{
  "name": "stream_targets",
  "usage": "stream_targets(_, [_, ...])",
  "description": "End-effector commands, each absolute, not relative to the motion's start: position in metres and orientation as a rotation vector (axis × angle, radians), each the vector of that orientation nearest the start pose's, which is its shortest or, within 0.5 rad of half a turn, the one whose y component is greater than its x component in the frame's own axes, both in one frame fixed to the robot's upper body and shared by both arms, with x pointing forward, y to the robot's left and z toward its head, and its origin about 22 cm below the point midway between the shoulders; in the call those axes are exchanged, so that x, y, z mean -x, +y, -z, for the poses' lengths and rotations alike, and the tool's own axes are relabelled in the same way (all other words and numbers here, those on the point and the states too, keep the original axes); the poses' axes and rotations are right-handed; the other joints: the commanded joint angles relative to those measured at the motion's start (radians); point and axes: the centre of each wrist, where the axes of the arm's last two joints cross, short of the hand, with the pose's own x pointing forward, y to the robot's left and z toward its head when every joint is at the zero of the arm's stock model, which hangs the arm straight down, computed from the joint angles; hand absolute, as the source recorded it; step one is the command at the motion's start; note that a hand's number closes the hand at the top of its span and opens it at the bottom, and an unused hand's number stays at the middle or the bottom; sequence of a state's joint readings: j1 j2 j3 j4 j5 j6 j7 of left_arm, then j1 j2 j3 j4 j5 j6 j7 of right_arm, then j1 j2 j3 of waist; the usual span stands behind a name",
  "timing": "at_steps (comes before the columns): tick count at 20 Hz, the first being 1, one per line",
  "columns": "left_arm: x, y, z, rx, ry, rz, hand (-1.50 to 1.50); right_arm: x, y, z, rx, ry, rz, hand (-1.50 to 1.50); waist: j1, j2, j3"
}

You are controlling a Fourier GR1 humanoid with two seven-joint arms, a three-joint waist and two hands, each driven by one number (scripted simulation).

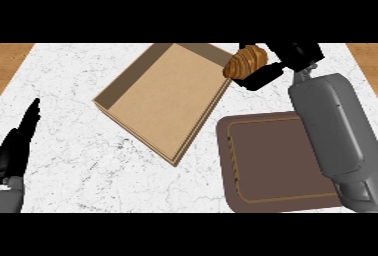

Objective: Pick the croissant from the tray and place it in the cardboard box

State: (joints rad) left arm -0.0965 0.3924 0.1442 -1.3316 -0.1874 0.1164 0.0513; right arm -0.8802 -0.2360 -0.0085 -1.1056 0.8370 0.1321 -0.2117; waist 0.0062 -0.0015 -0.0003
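A golden-brown croissant (244, 62) is held up at the far right corner of the cardboard box (166, 97), over its rim. My right hand (289, 60) is shut on it, thumb below and fingers behind. The box is shallow, open-topped and turned at an angle on the marble counter. The brown tray (277, 165) lies bare at the lower right, partly hidden by my right forearm. My left hand (21, 137) rests open at the left edge, fingers pointing up.
The white marble counter (81, 165) spreads around the box and tray. Wooden strips (15, 55) show at the far left and far right corners.
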Motion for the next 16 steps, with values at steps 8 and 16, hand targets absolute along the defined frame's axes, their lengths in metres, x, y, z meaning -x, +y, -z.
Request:
stream_targets(8, [-0.258, 0.359, -0.019, -0.622, -1.38, 0.236, 0.0, -0.43, -0.071, -0.207, 0.484, -1.888, -0.987, 1.5, 0.028, 0.006, 0.0])
stream_targets(16, [-0.282, 0.353, -0.029, -0.629, -1.413, 0.244, 0.0, -0.45, -0.045, -0.196, 0.443, -1.811, -0.934, 1.5, 0.054, 0.018, -0.001])
